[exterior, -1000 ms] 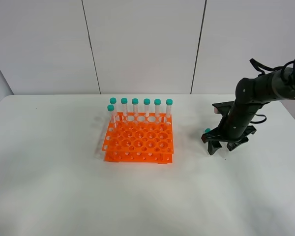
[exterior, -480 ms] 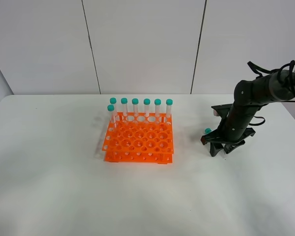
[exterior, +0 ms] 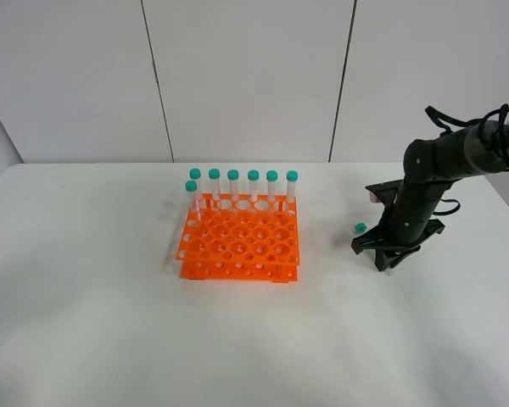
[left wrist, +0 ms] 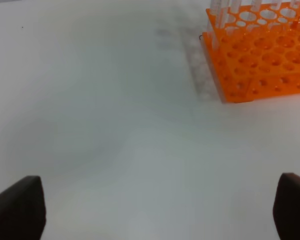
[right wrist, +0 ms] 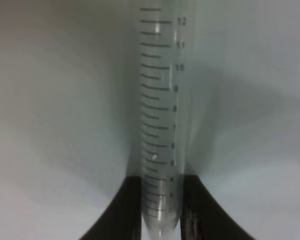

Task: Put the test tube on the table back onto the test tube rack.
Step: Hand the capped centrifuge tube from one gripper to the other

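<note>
The test tube (right wrist: pixel 160 115), clear with dark graduation marks, lies on the white table (exterior: pixel 110 322); its teal cap (exterior: pixel 360 227) pokes out to the left of my right gripper (exterior: pixel 388 257). That gripper is down at the table and shut on the tube, with the black fingers (right wrist: pixel 121 210) pressing both sides of its lower end (right wrist: pixel 161 210). The orange test tube rack (exterior: pixel 240 242) stands left of it, a clear gap between them. My left gripper (left wrist: pixel 155 207) is open over bare table, short of the rack (left wrist: pixel 260 60), and does not show in the high view.
Several teal-capped tubes (exterior: pixel 253 185) stand upright along the rack's back row, with one more at its left side (exterior: pixel 192 197). The rack's other holes are unfilled. A grey panelled wall (exterior: pixel 246 76) rises behind the table's far edge.
My right gripper's fingers have closed from wide apart onto the tube, and the wrist has dropped a little toward the table. The rack and the left gripper have not moved.
</note>
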`<state>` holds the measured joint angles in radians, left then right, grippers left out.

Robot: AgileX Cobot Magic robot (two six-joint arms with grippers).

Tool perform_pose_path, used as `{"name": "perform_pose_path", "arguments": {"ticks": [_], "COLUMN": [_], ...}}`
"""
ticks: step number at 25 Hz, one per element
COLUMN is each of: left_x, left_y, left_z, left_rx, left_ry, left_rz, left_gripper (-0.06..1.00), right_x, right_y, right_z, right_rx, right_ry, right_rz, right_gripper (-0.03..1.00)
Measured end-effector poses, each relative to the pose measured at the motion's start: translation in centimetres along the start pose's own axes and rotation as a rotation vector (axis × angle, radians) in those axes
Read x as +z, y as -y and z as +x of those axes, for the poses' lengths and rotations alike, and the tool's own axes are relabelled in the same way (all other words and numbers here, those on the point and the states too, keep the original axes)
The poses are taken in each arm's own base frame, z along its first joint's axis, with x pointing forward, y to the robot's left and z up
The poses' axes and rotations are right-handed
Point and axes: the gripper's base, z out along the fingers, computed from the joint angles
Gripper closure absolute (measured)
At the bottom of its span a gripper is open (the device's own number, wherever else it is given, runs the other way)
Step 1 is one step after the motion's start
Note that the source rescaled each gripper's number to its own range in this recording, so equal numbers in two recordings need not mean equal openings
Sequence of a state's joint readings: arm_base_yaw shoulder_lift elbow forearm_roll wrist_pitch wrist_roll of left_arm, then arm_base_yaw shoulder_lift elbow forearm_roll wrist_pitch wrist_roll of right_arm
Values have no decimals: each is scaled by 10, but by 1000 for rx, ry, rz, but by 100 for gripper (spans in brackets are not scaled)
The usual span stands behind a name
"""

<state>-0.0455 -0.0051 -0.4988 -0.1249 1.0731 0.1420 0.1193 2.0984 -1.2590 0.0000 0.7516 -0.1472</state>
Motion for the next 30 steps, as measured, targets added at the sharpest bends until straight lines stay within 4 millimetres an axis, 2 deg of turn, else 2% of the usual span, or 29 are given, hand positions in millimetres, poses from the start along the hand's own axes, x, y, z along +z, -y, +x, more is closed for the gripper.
{"name": "perform_pose_path", "arguments": {"ticks": [4, 10, 14, 17, 20, 24, 27, 30], "left_x": [0, 0, 0, 0, 0, 0, 0, 0], "left_y": [0, 0, 0, 0, 0, 0, 0, 0], "left_z": [0, 0, 0, 0, 0, 0, 0, 0], "left_rx": [0, 0, 0, 0, 0, 0, 0, 0], "left_ry": [0, 0, 0, 0, 0, 0, 0, 0], "left_rz": [0, 0, 0, 0, 0, 0, 0, 0], "left_gripper": [-6, -6, -6, -6, -6, -6, -6, -6], "right_x": [-18, -90, -139, -171, -189, -191, -182, -174], "right_y": [1, -2, -7, -22, -45, -68, -79, -81], "right_z": [4, 3, 11, 25, 43, 71, 95, 121], "right_rx": [-51, -60, -72, -126, -210, -284, -324, -331], "right_ry": [-22, 192, 329, 436, 543, 601, 621, 669], "right_rz": [17, 18, 10, 19, 50, 127, 187, 228], "right_gripper": [94, 94, 94, 94, 94, 94, 94, 94]}}
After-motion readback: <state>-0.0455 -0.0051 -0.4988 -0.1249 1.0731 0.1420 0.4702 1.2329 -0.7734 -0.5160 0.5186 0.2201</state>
